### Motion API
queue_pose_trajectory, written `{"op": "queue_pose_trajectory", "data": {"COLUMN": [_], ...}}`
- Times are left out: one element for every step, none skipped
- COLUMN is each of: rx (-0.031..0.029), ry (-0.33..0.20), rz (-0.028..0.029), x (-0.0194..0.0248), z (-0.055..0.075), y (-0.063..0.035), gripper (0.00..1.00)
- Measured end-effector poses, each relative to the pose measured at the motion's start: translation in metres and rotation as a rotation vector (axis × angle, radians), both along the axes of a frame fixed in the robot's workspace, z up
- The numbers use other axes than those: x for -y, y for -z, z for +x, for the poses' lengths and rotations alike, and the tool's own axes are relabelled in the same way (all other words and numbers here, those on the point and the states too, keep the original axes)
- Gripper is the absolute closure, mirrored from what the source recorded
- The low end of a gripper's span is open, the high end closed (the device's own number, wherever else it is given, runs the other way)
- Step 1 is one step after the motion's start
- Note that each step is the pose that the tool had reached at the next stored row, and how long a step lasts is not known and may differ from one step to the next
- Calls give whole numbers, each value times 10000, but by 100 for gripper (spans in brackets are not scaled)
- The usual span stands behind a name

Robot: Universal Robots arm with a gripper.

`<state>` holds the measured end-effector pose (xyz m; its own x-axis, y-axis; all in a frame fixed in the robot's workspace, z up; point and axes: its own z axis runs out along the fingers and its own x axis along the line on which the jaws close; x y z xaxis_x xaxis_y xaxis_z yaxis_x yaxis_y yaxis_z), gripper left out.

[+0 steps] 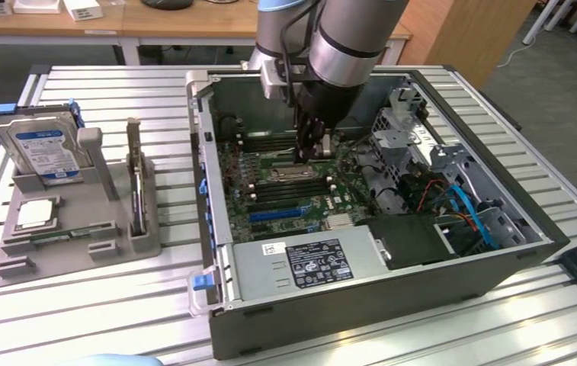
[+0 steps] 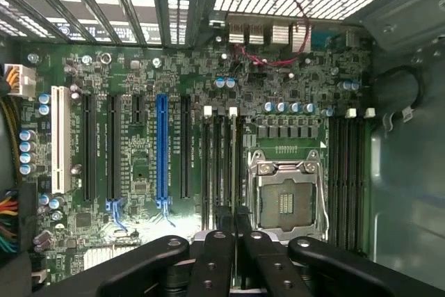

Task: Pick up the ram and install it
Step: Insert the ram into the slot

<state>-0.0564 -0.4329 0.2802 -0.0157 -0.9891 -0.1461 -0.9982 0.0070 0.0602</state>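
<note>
The gripper (image 1: 309,155) is seen inside the computer case (image 1: 370,301), fingers (image 2: 223,222) pressed nearly together just above the memory slots (image 2: 221,165), whose long axis runs in line with the finger faces. Whether a ram is pinched cannot be told; one ram (image 1: 56,235) lies on the tray (image 1: 75,263), well apart.

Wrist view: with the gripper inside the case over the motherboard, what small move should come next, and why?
Probably a short, straight lowering, done slowly. The gripper is shut and hangs over the memory slots beside the empty CPU socket, fingertips roughly in line with them. Whether it holds anything is hidden.
</note>
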Motion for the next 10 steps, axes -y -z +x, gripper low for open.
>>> {"op": "queue_pose_trajectory", "data": {"rx": [39, 82, 128, 174, 212, 223, 222, 223, 222, 227], "ry": [0, -3, -4, -7, -9, -10, -10, -10, -11, -9], "rz": [-12, -27, -43, -60, -83, -94, -94, -94, -102, -156], "x": [-1, -1, -2, -2, -2, -3, -3, -3, -5, -31], "z": [1, 1, 1, 2, 2, 2, 2, 2, 2, 2], "y": [10, 18, 26, 34, 42, 48, 48, 49, 49, 54], "gripper": [88, 88, 88, 88, 88, 88, 88, 88, 88, 88]}}
